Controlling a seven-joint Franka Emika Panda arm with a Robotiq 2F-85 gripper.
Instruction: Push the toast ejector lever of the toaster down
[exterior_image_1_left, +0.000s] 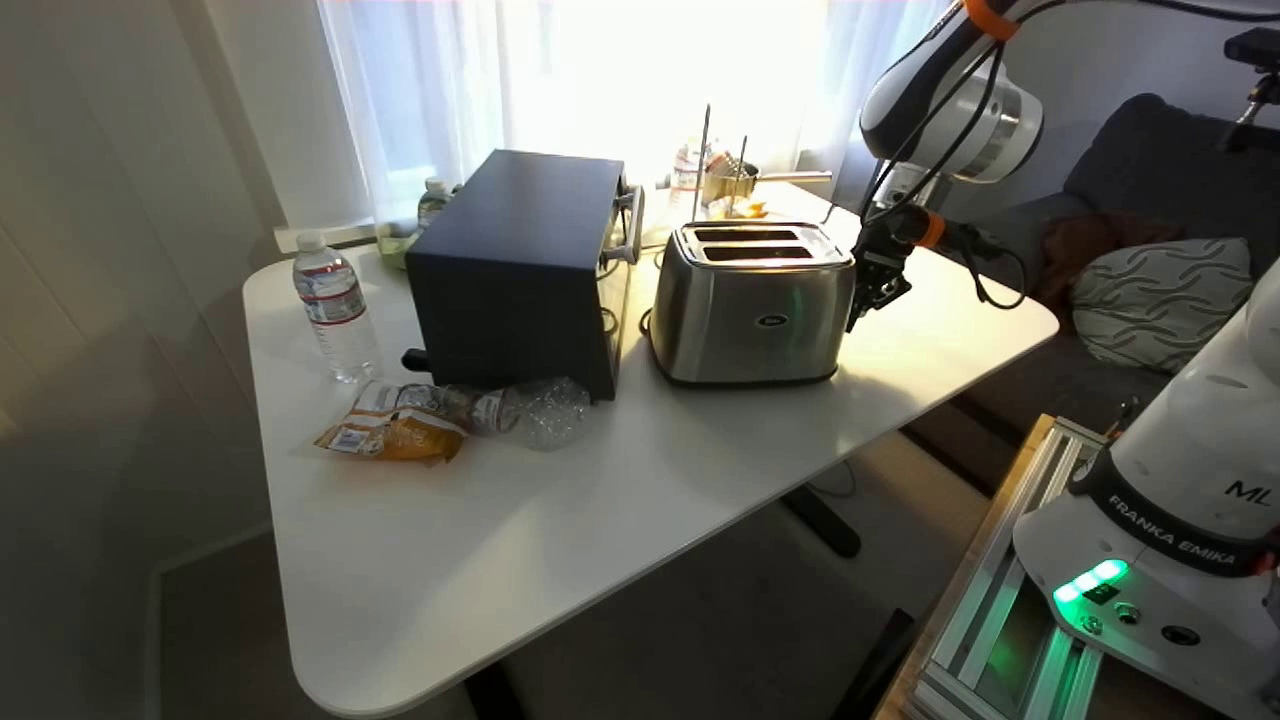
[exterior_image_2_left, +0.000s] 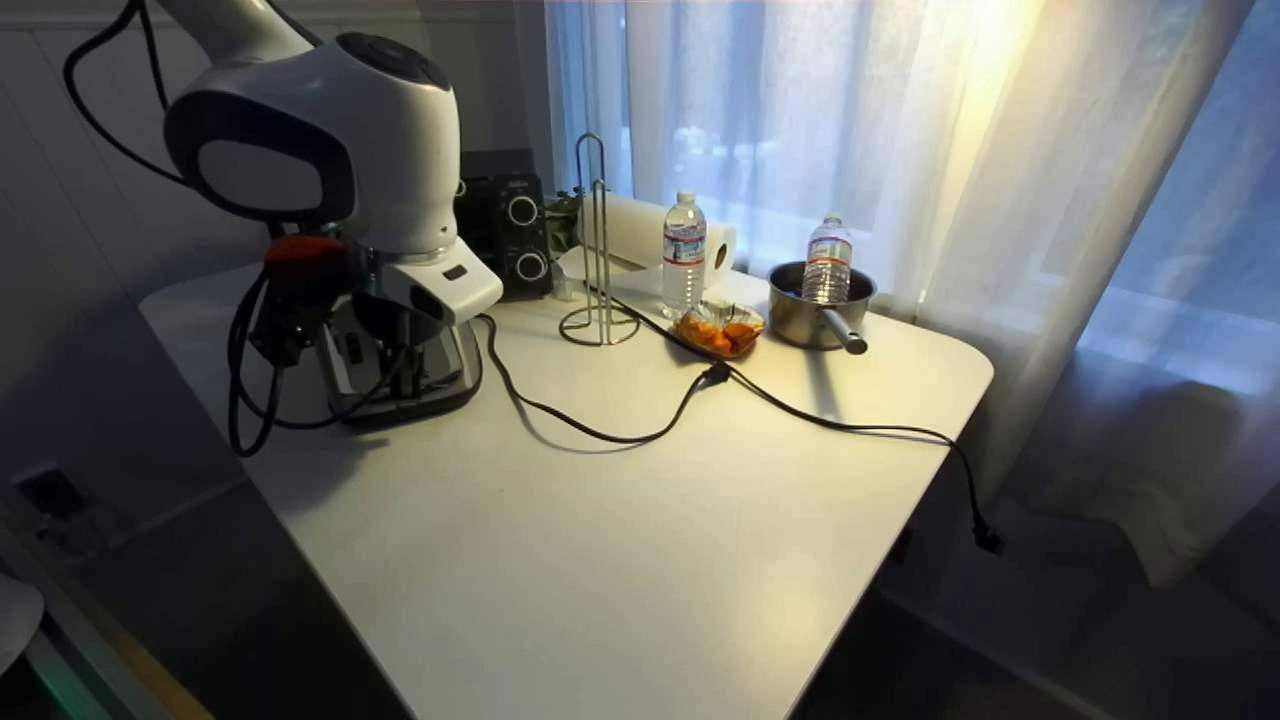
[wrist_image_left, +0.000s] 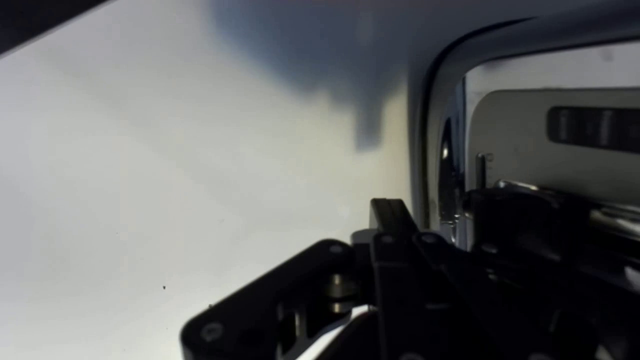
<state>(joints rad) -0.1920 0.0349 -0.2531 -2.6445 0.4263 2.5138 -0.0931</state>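
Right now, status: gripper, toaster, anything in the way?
Gripper shut, close by one narrow end of silver two-slot toaster; contact unclear. Toaster upright, toast ejector lever not clearly made out. Black toaster oven beyond opposite end, not between them.

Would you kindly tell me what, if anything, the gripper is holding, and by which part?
Nothing: in the wrist view the gripper looks shut, with nothing visible in its grip; the toaster beside it is ungrasped.
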